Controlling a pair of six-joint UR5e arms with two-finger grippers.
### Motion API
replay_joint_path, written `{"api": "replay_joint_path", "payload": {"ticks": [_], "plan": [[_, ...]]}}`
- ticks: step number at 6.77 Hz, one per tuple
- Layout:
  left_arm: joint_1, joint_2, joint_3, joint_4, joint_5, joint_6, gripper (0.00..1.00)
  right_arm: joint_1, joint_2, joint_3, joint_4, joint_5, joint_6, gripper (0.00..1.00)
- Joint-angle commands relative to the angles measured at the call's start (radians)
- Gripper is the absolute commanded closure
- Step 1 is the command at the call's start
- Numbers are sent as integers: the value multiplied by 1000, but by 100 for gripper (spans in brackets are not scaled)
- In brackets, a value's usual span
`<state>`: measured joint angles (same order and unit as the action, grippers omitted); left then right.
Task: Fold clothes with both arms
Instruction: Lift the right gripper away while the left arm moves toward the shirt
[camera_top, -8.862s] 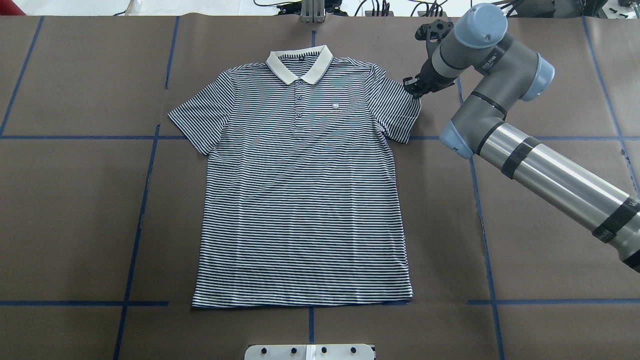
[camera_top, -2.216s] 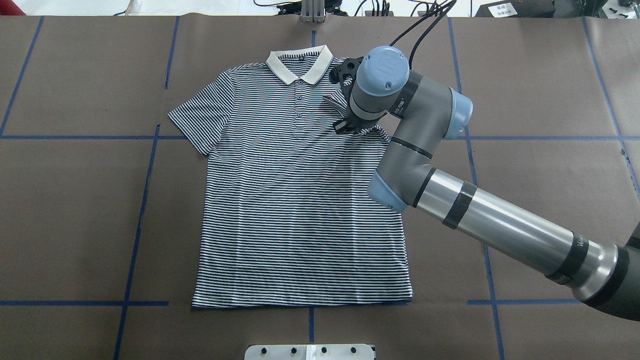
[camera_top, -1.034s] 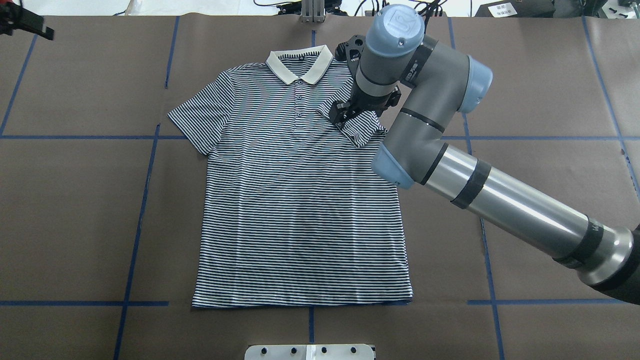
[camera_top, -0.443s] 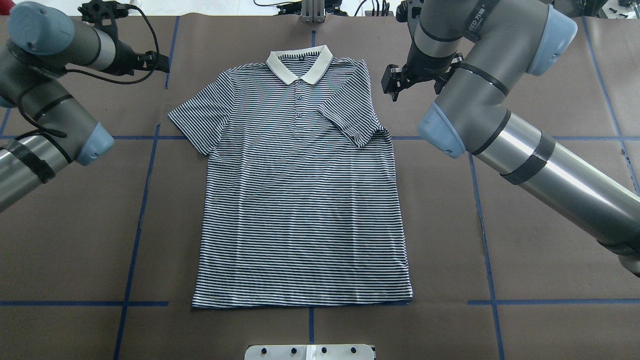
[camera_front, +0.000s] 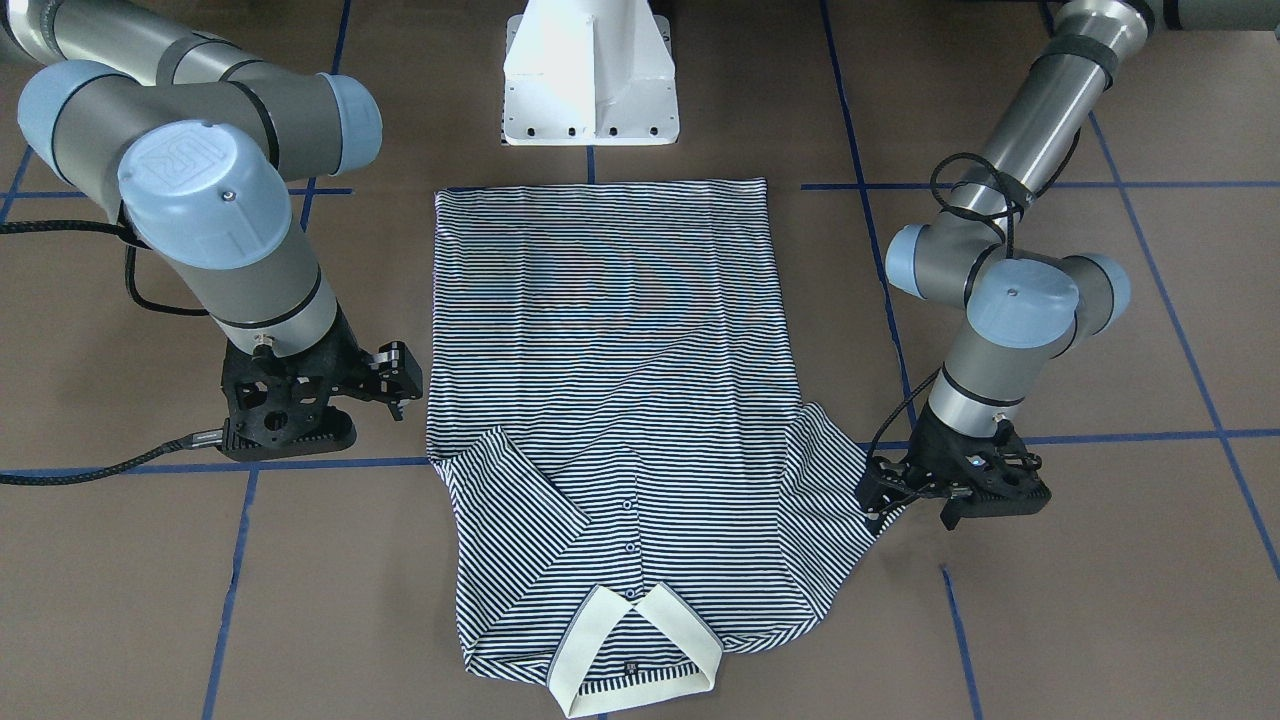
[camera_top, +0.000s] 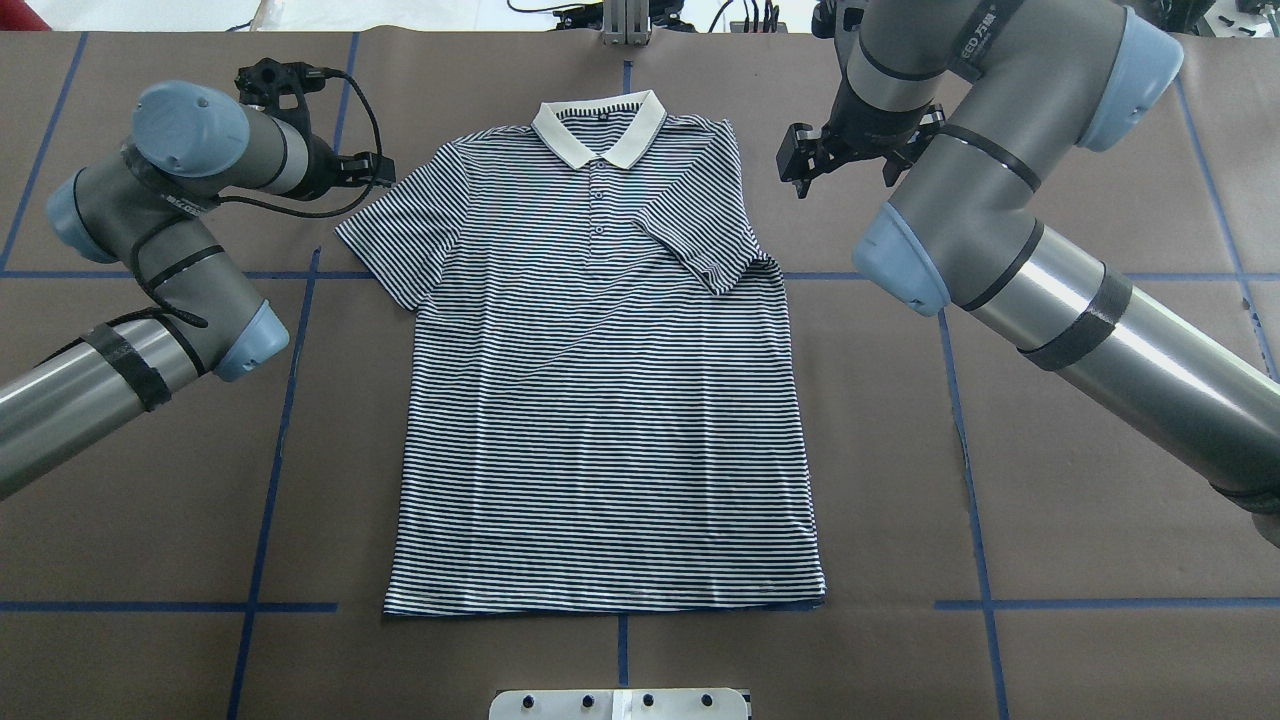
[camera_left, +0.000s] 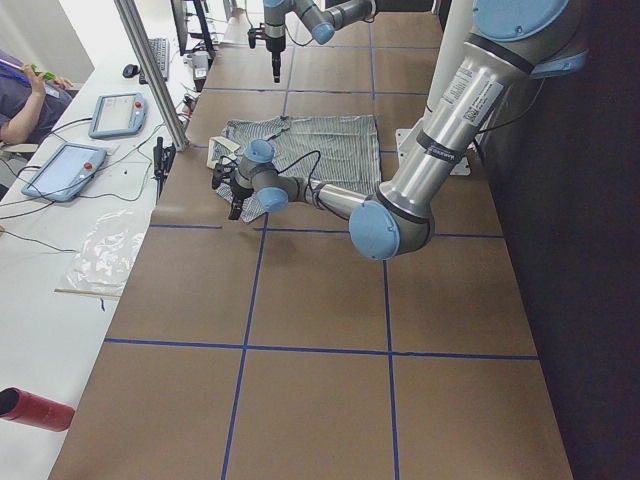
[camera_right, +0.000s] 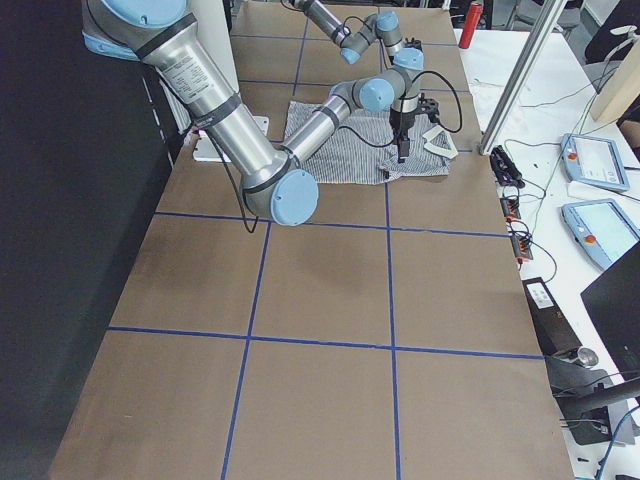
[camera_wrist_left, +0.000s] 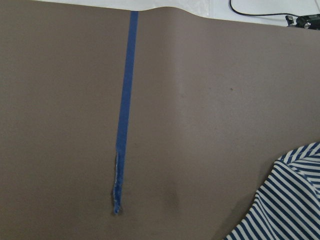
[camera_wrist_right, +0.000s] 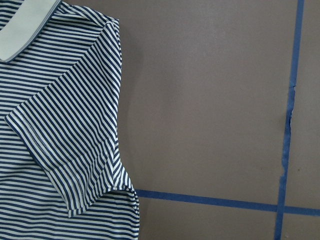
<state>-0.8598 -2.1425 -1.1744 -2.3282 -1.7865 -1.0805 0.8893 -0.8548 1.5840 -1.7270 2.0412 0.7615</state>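
Front-facing: navy-and-white striped polo shirt (camera_front: 610, 380) lies flat mid brown-paper bench (camera_front: 1100, 600), cream collar (camera_front: 585, 655) toward the edge opposite the robot. Black right end effector (camera_front: 395, 372) is spread wide, empty, just beside the shirt.
Overhead: black left end effector (camera_top: 368, 170) is at the spread sleeve (camera_top: 400, 235); can't tell its opening.
Right wrist: other sleeve (camera_wrist_right: 65, 150) lies folded onto the chest.

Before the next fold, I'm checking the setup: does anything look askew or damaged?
The navy-and-white striped polo shirt lies flat, one sleeve folded inward. Only the blue tape line looks damaged: its end is frayed and torn, near the unfolded sleeve.
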Motion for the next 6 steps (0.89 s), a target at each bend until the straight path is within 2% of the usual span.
{"api": "replay_joint_path", "payload": {"ticks": [1,6], "plan": [[5,7,-14,27,4,2,3,0,-4,1,36,4,41,0],[39,32,-24,41,6,-19,4,-6,-4,-1,41,7,75,0]]}}
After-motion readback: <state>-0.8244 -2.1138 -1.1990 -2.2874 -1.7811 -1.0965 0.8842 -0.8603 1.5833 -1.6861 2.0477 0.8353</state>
